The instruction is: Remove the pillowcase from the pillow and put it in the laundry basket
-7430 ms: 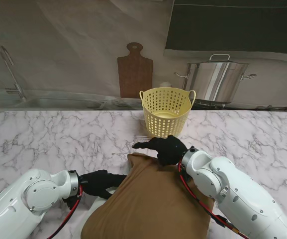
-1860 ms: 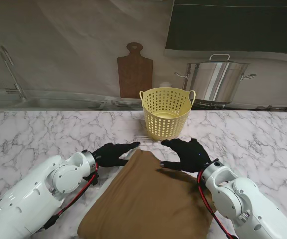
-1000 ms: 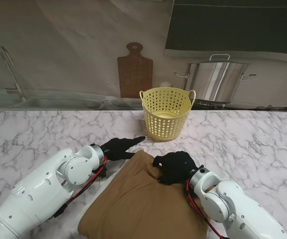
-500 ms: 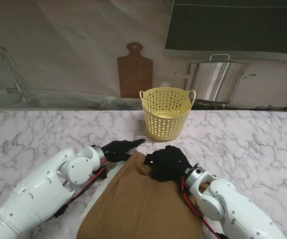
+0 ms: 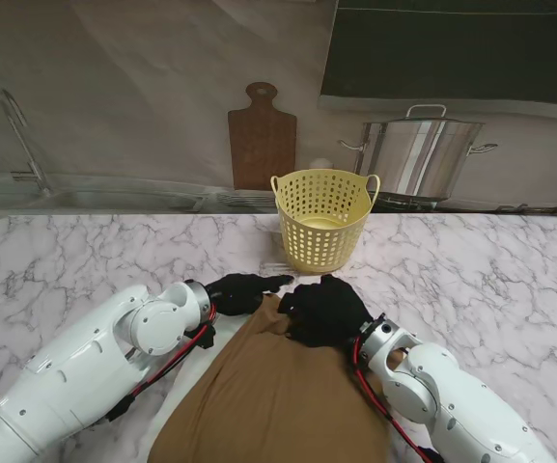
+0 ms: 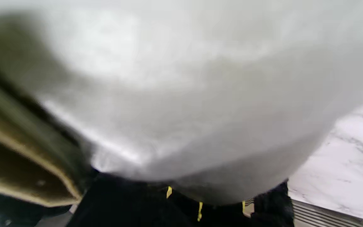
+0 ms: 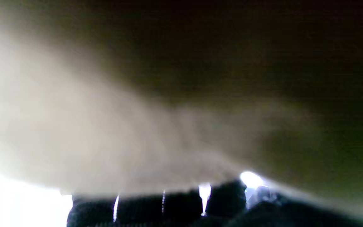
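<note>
The pillow in its brown pillowcase (image 5: 268,395) lies on the marble table (image 5: 471,270), close to me. My right hand (image 5: 321,311), in a black glove, is curled shut on the pillowcase's far corner, bunching the cloth. My left hand (image 5: 244,289) lies just left of it at the far edge, its fingers (image 6: 184,205) stretched out against the white pillow (image 6: 181,94). The brown case's edge (image 6: 14,157) shows beside them. The right wrist view is blurred: only brown cloth (image 7: 232,63) and dark fingers (image 7: 169,205). The yellow laundry basket (image 5: 323,220) stands just beyond both hands.
A steel pot (image 5: 421,154) and a wooden cutting board (image 5: 262,140) stand behind the basket by the wall. A sink with a faucet (image 5: 22,145) is at the far left. Marble top stretches to either side of the pillow.
My right hand has swung left onto the pillowcase's far corner and closed on the cloth. My left hand has shifted a little to the right along the far edge. The cloth bunches there.
</note>
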Available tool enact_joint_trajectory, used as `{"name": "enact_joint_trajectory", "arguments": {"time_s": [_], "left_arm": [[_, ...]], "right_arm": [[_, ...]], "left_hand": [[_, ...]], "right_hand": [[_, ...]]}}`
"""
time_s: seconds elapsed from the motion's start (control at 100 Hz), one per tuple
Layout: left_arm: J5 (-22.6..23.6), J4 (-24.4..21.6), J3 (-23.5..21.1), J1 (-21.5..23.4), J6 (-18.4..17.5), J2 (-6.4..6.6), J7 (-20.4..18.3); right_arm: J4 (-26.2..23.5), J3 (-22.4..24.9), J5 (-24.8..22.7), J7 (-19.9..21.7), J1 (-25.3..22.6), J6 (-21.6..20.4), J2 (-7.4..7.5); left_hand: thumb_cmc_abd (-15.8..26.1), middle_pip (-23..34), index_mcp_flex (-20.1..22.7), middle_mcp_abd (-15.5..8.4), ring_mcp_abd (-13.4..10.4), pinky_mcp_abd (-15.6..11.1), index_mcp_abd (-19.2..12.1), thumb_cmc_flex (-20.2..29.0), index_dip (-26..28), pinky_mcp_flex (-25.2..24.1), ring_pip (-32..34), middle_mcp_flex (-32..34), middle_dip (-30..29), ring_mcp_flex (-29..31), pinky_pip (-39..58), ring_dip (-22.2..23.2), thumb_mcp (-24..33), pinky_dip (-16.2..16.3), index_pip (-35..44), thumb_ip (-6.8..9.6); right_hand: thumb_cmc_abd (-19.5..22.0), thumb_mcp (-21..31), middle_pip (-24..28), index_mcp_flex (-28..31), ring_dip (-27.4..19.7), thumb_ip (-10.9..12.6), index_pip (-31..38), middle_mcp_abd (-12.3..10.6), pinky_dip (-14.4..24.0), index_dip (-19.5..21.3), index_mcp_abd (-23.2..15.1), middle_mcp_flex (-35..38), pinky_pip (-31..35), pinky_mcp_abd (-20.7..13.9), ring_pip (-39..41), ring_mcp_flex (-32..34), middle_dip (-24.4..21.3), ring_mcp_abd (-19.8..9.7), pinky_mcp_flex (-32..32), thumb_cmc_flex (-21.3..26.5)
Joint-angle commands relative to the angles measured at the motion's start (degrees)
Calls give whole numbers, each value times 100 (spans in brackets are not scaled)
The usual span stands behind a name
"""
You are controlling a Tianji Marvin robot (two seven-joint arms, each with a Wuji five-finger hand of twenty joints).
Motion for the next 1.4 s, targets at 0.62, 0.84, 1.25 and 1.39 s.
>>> {"name": "enact_joint_trajectory", "arguments": {"time_s": [0.62, 0.84, 1.25, 1.39], "left_arm": [[521, 300, 292, -197, 72, 34, -274], [571, 311, 257, -212, 130, 32, -267], [684, -84, -51, 32, 16, 39, -188], [847, -513, -460, 332, -136, 66, -169]], "right_arm": [[-2140, 1926, -497, 976, -2164, 185, 81], [-2195, 1988, -898, 1239, -2501, 142, 169], [-1146, 1049, -767, 1431, -1355, 844, 206], [-977, 831, -692, 1443, -1094, 1041, 194]], "left_hand": [[-222, 14, -50, -138, -66, -12, -61, 236, 52, 19, 3, -66, 30, 109, -1063, 74, 17, -12, -79, 22], [-214, 16, -84, -134, -59, -23, -62, 257, 46, 18, 9, -104, 25, 109, -1047, 77, 13, -15, -92, 23], [-153, 14, -88, -100, -50, -14, -51, 185, 50, 2, 3, -117, 18, 85, -1047, 74, -3, -26, -89, 17], [-123, 3, -75, -26, -28, -1, -23, 128, 59, -6, -2, -99, 15, 77, -1052, 71, -14, -29, -79, 12]], "right_hand": [[1280, -1350, -1740, -1350, -1635, 825, -3444, 742, -303, -129, 1113, -2551, -1707, 700, -2938, -3102, -1657, 613, -1983, -1516], [48, -325, -1237, -694, -1586, 578, -2948, 466, -272, 361, 1091, -1740, -1833, 787, -2929, -2801, -1027, 558, -1912, -2209], [-182, 507, 12, 20, -267, 556, -1732, -382, 121, 1007, 328, 355, -503, 387, -1246, -417, 83, -110, -396, -138], [-40, 374, -1, 75, -228, 484, -1621, -336, 153, 866, 417, 412, -355, 317, -1176, -397, 67, -52, -317, -244]]}}
